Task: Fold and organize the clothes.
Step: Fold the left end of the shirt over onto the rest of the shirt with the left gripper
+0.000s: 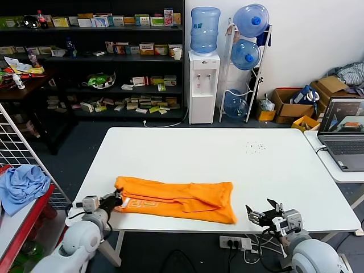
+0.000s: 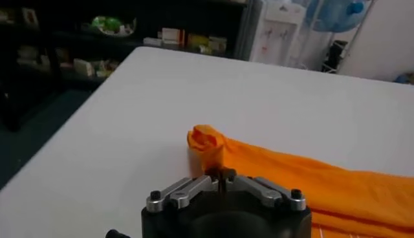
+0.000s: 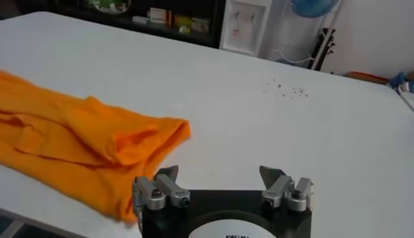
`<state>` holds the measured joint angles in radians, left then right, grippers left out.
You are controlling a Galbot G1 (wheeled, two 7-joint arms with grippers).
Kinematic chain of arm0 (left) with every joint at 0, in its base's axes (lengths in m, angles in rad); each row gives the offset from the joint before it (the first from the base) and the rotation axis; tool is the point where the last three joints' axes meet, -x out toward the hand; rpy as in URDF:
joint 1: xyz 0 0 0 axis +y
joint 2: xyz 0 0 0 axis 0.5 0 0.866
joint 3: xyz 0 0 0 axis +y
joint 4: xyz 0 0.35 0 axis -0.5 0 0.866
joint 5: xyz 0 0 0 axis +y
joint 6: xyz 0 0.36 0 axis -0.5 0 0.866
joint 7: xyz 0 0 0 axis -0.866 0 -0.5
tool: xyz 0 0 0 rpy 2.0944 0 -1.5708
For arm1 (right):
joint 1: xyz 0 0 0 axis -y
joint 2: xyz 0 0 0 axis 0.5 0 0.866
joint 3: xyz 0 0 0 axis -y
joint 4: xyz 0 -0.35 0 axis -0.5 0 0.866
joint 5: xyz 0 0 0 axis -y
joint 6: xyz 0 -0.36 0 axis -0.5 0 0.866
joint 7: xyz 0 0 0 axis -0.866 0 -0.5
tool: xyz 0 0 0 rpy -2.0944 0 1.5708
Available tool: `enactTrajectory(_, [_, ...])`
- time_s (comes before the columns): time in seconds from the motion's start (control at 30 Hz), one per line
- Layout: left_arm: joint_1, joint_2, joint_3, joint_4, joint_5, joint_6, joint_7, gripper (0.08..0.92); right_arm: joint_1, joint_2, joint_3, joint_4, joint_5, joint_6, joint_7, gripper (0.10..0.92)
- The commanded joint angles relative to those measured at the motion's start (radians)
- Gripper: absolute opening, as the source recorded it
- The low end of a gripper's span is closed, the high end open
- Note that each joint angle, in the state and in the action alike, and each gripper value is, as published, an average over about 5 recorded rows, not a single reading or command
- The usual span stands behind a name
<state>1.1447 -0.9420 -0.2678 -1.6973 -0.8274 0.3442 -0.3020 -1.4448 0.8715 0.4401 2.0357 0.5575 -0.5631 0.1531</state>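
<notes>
Fingers of the left gripper [image 1: 116, 199] are pinched together on the left end of the orange T-shirt [image 1: 176, 200], at the near left part of the white table [image 1: 227, 156]; in the left wrist view the gripper [image 2: 221, 176] has its tips meeting on the cloth, just in front of a small rolled-up corner of the T-shirt [image 2: 310, 184]. Off to the far left, beside the table, a light blue cloth [image 1: 21, 186] lies on a red-edged stand. From the left gripper the T-shirt stretches rightward as a long, folded band along the table's near edge, with part of the white lettering showing on its lower fold. Just to the right of the shirt's right end, the right gripper [image 1: 266, 212] hovers at the table's near edge with its fingers [image 3: 165, 183] spread apart, holding nothing, the T-shirt [image 3: 71, 152] just beside one finger. A laptop [image 1: 344, 133] stands on a neighbouring table at far right.
</notes>
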Motion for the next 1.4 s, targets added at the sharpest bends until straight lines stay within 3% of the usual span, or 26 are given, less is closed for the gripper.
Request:
enactTrajectory(0.03, [-0.049, 0.12, -0.082, 0.025, -0.017, -0.013, -0.011, 0.112, -0.009, 0.009, 0.001, -0.012, -0.092, 0.067, -0.016, 0.823])
enactTrajectory(0.3, [0.029, 0.059, 0.024, -0.271, -0.035, 0.03, -0.081, 0.112, -0.004, 0.058, 0.021, -0.084, -0.228, 0.215, 0.017, 0.823])
enactTrajectory(0.53, [0.054, -0.035, 0.172, -0.375, -0.023, 0.039, -0.114, 0.112, 0.007, 0.12, 0.04, -0.155, -0.272, 0.26, 0.014, 0.823])
enactTrajectory(1.1, [-0.104, -0.342, 0.401, -0.212, 0.048, 0.022, -0.128, 0.112, 0.001, 0.183, 0.057, -0.205, -0.317, 0.271, 0.009, 0.823])
enactTrajectory(1.4, [-0.123, -0.404, 0.449, -0.154, 0.097, -0.019, -0.079, 0.113, 0.025, 0.177, 0.043, -0.217, -0.306, 0.262, 0.01, 0.823])
